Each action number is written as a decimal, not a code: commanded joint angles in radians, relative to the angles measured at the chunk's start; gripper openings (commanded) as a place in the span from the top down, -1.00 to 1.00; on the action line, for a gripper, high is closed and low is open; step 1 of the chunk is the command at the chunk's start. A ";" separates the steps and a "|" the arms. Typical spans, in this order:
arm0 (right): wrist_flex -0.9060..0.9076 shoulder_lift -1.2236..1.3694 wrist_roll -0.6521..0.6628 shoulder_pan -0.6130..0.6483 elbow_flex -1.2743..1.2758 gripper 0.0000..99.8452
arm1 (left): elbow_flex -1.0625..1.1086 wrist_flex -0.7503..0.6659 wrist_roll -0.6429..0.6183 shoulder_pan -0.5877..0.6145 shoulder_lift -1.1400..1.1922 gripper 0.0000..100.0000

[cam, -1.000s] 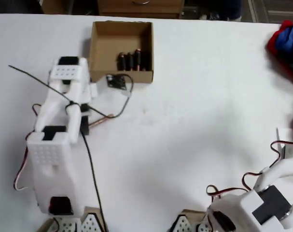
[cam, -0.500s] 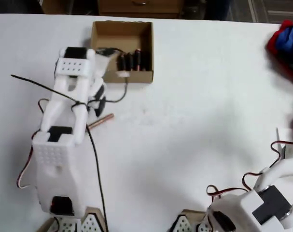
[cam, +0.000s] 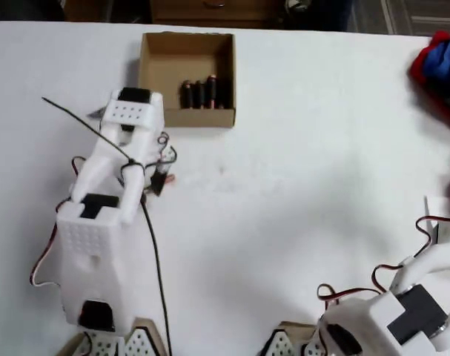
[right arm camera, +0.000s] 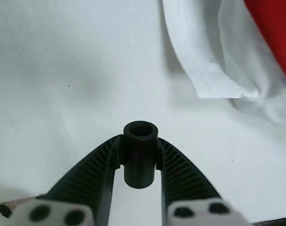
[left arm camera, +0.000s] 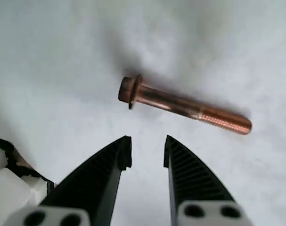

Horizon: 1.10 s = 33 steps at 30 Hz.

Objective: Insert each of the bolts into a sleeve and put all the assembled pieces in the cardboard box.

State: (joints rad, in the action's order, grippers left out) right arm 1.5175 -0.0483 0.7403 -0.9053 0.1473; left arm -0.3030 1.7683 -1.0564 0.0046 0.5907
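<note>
On the white table (cam: 321, 148), a copper bolt (left arm camera: 185, 106) lies flat on its side, just ahead of the left hand (left arm camera: 147, 153). That hand's fingers are spread, with a gap between them, and touch nothing. In the high view the left arm (cam: 106, 200) stretches toward the near side of the box (cam: 176, 59). Several assembled pieces (cam: 202, 93) lie side by side inside the box, against its near wall. The right arm (cam: 402, 311) sits at the table's near right edge. The right hand (right arm camera: 139, 151) pinches a black sleeve (right arm camera: 141, 136) between its fingers, the sleeve's open end facing the wrist camera. A white cloth (right arm camera: 204, 61) lies on the table beyond it.
</note>
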 commanded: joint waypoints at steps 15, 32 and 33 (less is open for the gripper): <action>0.010 -0.062 0.000 0.005 -0.011 0.96 | -0.004 -0.146 -0.153 0.015 -0.054 0.74; 0.012 -0.062 0.003 0.001 -0.009 0.96 | -0.070 0.017 -0.227 0.008 -0.063 0.74; 0.012 -0.061 0.002 0.002 -0.008 0.96 | -0.071 0.021 -0.227 0.012 -0.064 0.74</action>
State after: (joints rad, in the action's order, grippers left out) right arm 1.5175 -0.0483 0.7403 -0.9053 0.1473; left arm -0.3261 1.7100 -1.2743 0.0107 0.5923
